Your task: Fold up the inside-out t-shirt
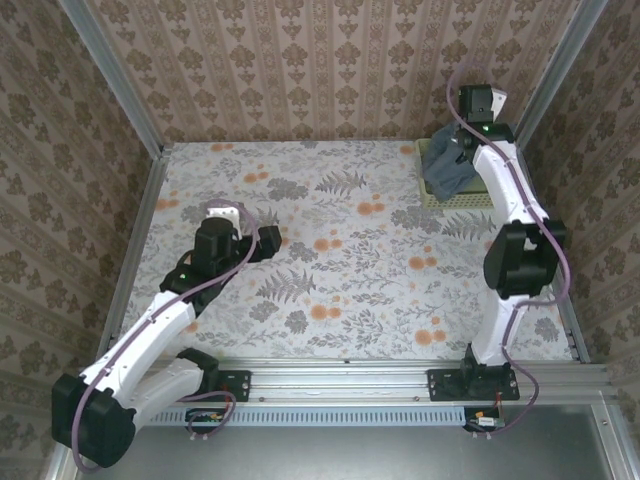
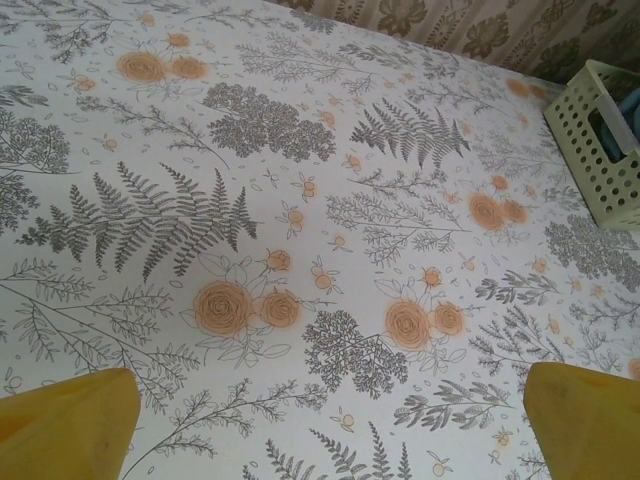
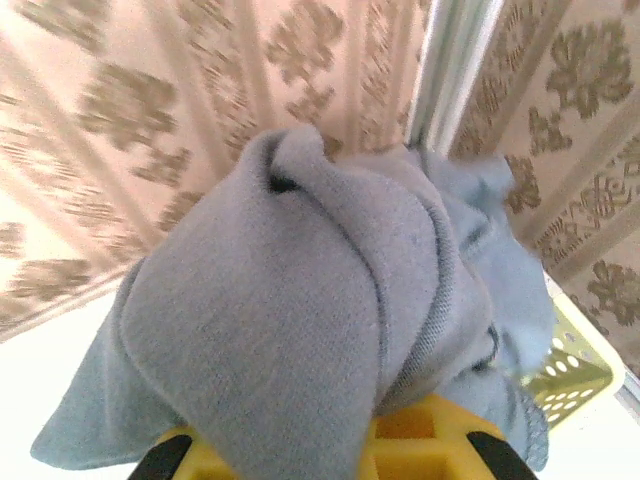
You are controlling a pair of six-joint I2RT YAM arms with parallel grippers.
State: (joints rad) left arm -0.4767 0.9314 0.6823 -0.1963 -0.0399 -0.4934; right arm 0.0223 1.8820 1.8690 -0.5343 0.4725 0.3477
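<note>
Hovering over the left half of the flowered counter [image 1: 340,270], the left hand [image 1: 268,240] has its two yellow fingers [image 2: 70,425] spread wide with nothing between them. Further right, in the far corner, one pale perforated basket [image 1: 470,198] sits on the counter. Just above it the right hand [image 1: 458,150] is clamped on the one inside-out t-shirt [image 3: 300,300], a bunched blue-grey bundle hanging over the basket. Two arms, one garment, one basket.
</note>
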